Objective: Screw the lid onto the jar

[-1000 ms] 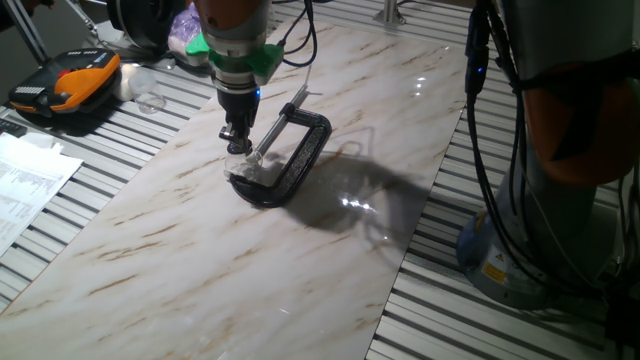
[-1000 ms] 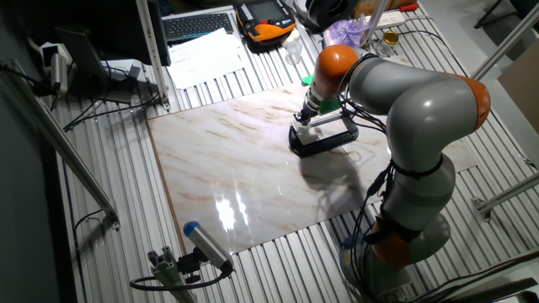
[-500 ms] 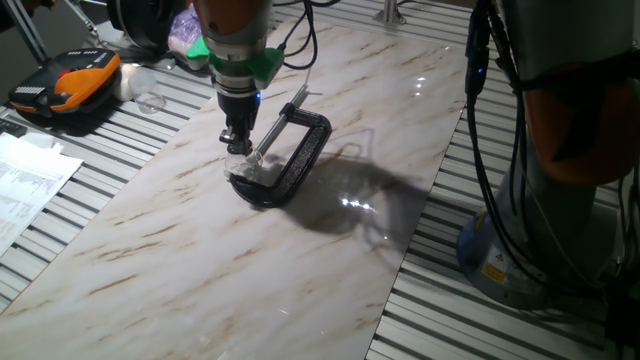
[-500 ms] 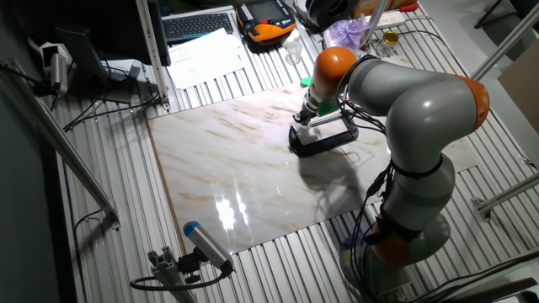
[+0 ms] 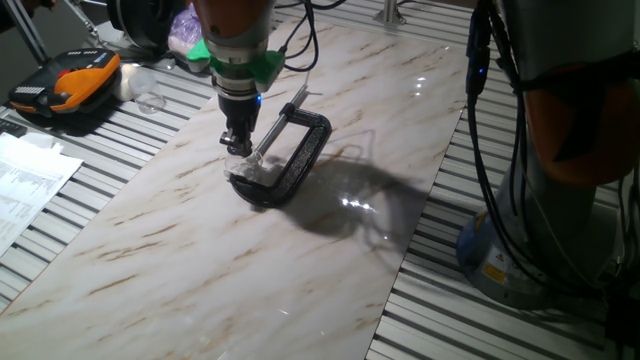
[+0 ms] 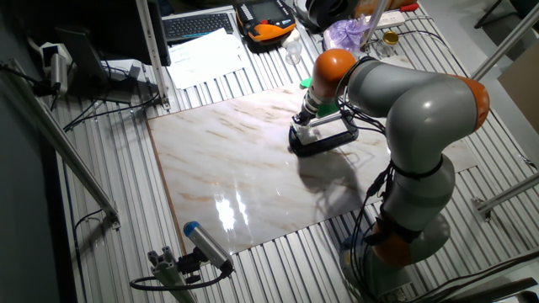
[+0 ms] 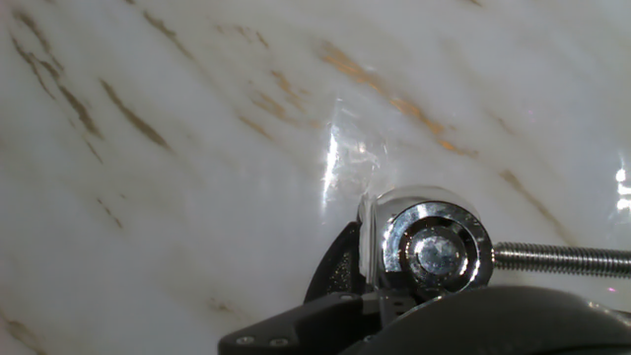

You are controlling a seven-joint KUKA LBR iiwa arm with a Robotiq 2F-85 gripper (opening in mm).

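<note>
The small clear jar [image 5: 241,168] stands inside the mouth of a black C-clamp [image 5: 296,160] on the marble board. In the hand view the silvery lid [image 7: 435,248] lies on top of the jar, its rim shiny and its centre darker. My gripper [image 5: 237,148] hangs straight down over the jar, with its narrow fingers close together and their tips at the jar's top. From the other side the gripper [image 6: 304,123] covers the jar. Whether the fingers touch the lid cannot be made out, though the dark grey fingers show along the bottom of the hand view.
The clamp's steel screw rod [image 7: 562,258] runs up to the lid from the right. An orange and black case [image 5: 68,82], papers [image 5: 25,180] and a clear cup [image 5: 150,100] lie on the slatted table beyond the marble board [image 5: 200,280]. The arm's base [image 6: 404,227] stands beside the board.
</note>
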